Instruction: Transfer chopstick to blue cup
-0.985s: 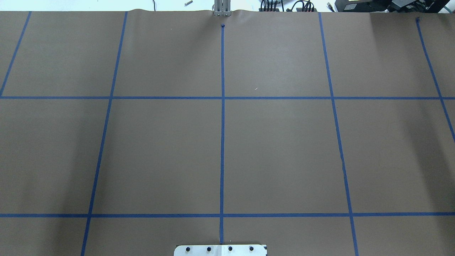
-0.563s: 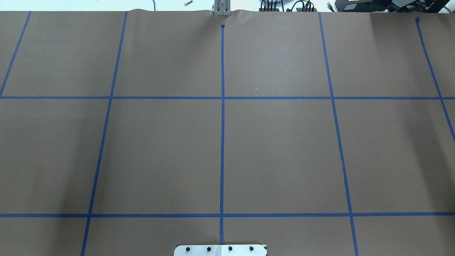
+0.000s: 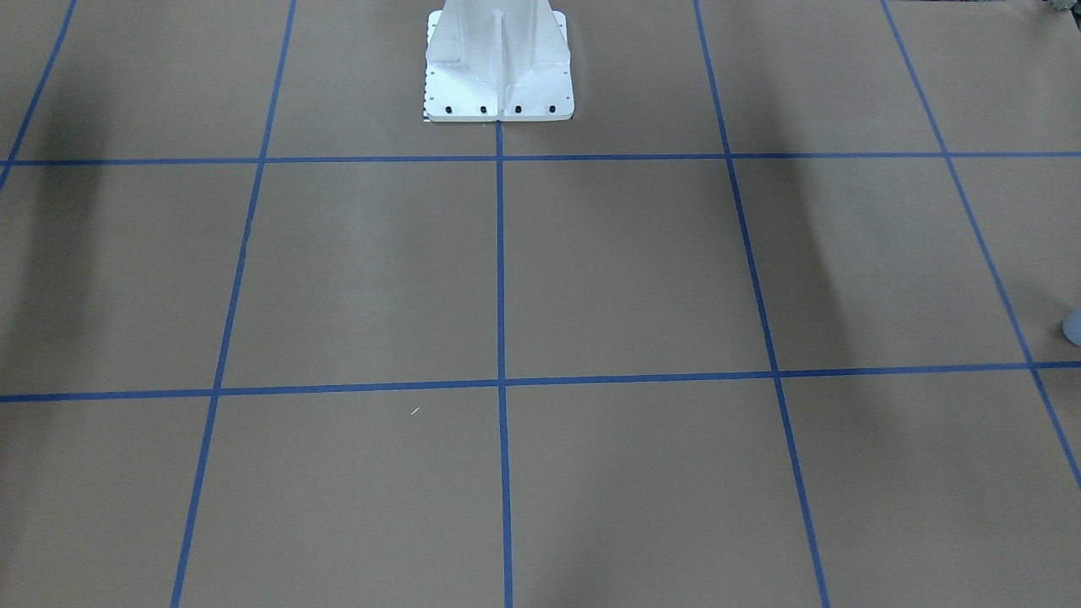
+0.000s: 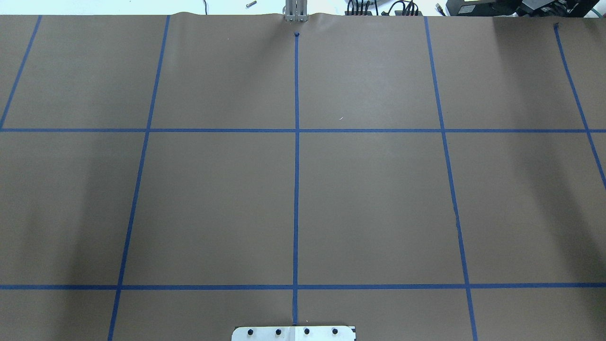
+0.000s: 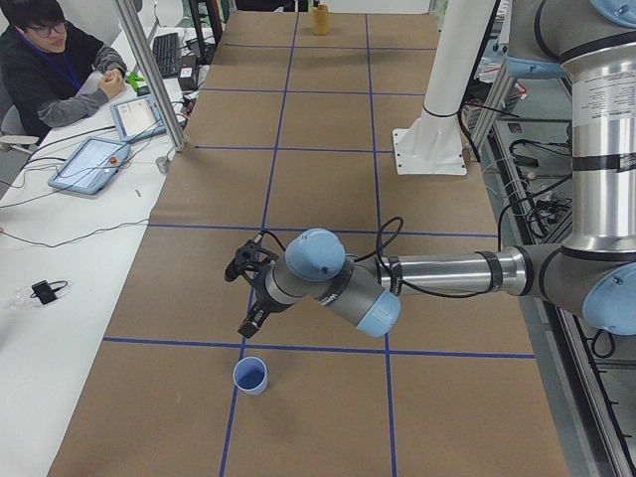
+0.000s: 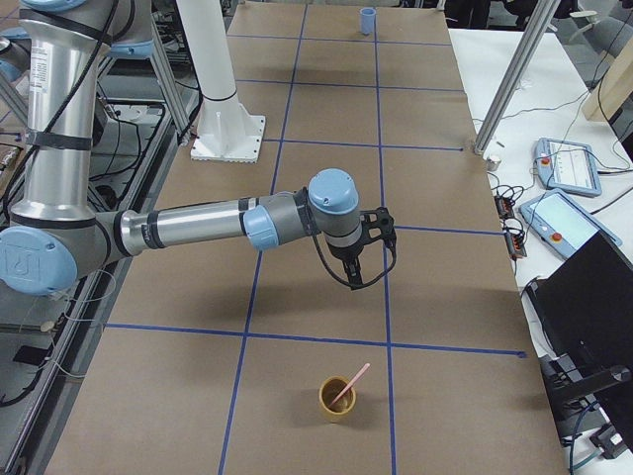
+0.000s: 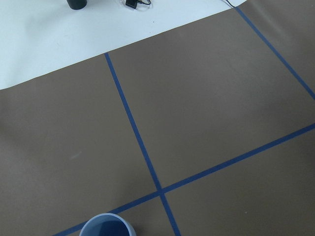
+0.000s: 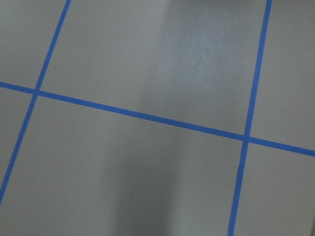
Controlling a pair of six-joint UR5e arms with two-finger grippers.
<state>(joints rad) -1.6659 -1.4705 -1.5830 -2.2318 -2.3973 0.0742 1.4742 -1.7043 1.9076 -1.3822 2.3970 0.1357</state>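
Note:
The blue cup (image 5: 250,376) stands upright on the brown paper near a tape crossing at the table's left end. Its rim shows at the bottom of the left wrist view (image 7: 107,225) and at the right edge of the front view (image 3: 1074,325). The left gripper (image 5: 238,300) hovers just above and beyond it; I cannot tell if it is open. A pink chopstick (image 6: 351,384) leans in a yellow-brown cup (image 6: 336,398) at the table's right end. The right gripper (image 6: 368,269) hangs over the table short of that cup; I cannot tell if it is open.
The white robot pedestal (image 3: 498,59) stands at the table's back middle. An operator (image 5: 50,60) sits at a side bench with tablets (image 5: 89,164). Aluminium posts (image 6: 514,79) rise at the table's far edge. A laptop (image 6: 593,297) sits beside the right end.

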